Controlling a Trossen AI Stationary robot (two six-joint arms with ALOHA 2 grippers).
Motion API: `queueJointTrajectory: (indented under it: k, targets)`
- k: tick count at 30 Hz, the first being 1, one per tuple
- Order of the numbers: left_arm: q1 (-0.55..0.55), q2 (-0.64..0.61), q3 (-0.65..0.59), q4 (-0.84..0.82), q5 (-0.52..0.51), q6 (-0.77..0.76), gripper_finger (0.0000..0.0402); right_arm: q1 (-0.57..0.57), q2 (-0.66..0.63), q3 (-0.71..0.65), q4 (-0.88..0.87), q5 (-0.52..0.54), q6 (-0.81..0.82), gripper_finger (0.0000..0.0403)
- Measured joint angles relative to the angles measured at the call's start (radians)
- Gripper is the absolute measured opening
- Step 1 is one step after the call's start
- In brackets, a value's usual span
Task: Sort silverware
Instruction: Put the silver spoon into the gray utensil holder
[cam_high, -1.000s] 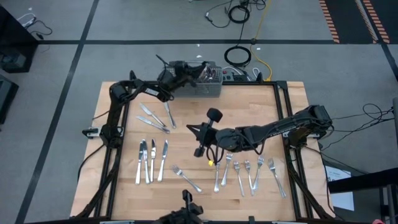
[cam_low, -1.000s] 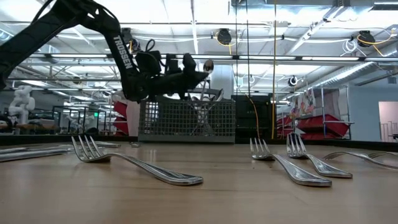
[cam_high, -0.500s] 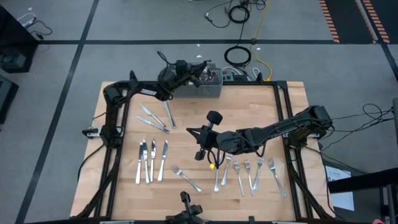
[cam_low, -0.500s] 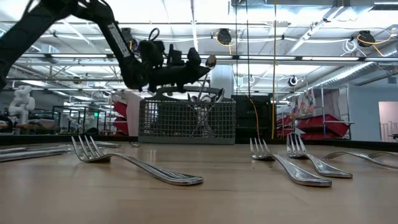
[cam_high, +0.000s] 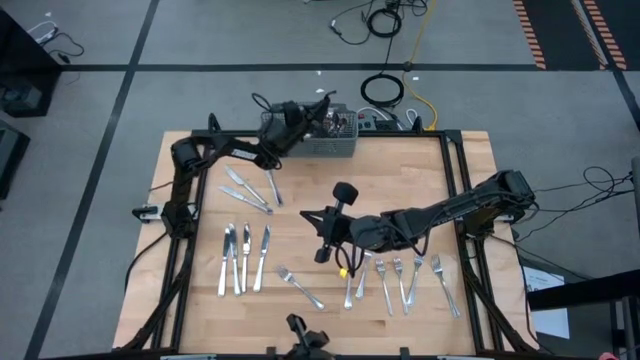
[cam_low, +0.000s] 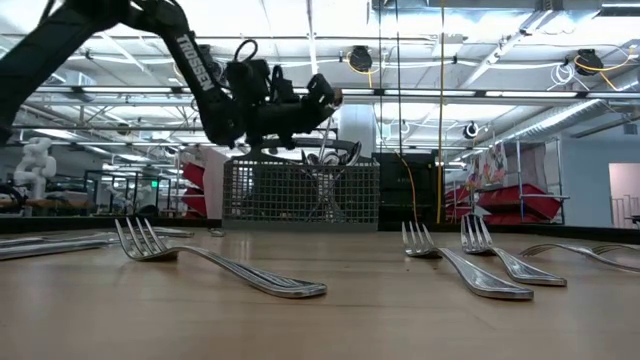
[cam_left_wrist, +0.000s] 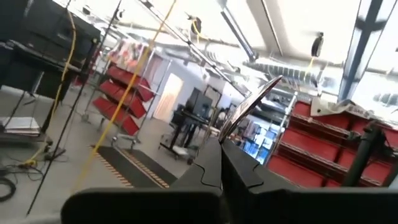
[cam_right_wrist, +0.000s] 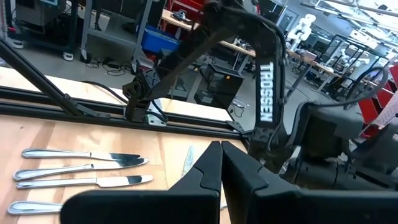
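Three loose groups of slim, shiny silverware lie flat on the wooden table (cam_high: 300, 200): knives (cam_high: 243, 258) at front left, forks (cam_high: 405, 275) at front right, and more pieces (cam_high: 250, 187) nearer the left arm. At the table's far edge, the grey wire-mesh cutlery basket (cam_low: 300, 195) holds several pieces standing on end. Above it the left gripper (cam_high: 318, 108) is clamped on a spoon (cam_left_wrist: 249, 109), while the right gripper (cam_high: 322, 235) hovers mid-table, fingers pressed together and empty.

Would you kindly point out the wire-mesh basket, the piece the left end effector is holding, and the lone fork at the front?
wire-mesh basket (cam_low: 300, 195): low view, front mesh wall.
held silverware piece (cam_left_wrist: 249, 111): left wrist view, its shiny shaft.
lone fork (cam_low: 215, 262): low view, its handle.
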Motion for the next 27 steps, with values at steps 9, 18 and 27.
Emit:
queueJointTrajectory:
  k: [9, 18, 27]
  targets:
    - [-0.093, 0.028, 0.0, 0.028, -0.234, 0.049, 0.0, 0.013, 0.0, 0.0, 0.005, 0.0, -0.002, 0.0]
    - [-0.117, 0.027, 0.0, -0.042, -0.35, 0.149, 0.0, 0.032, 0.0, 0.0, 0.011, -0.001, -0.003, 0.0]
    - [-0.111, 0.027, 0.0, -0.077, -0.386, 0.002, 0.0, 0.038, 0.0, 0.0, 0.012, -0.001, -0.003, 0.0]
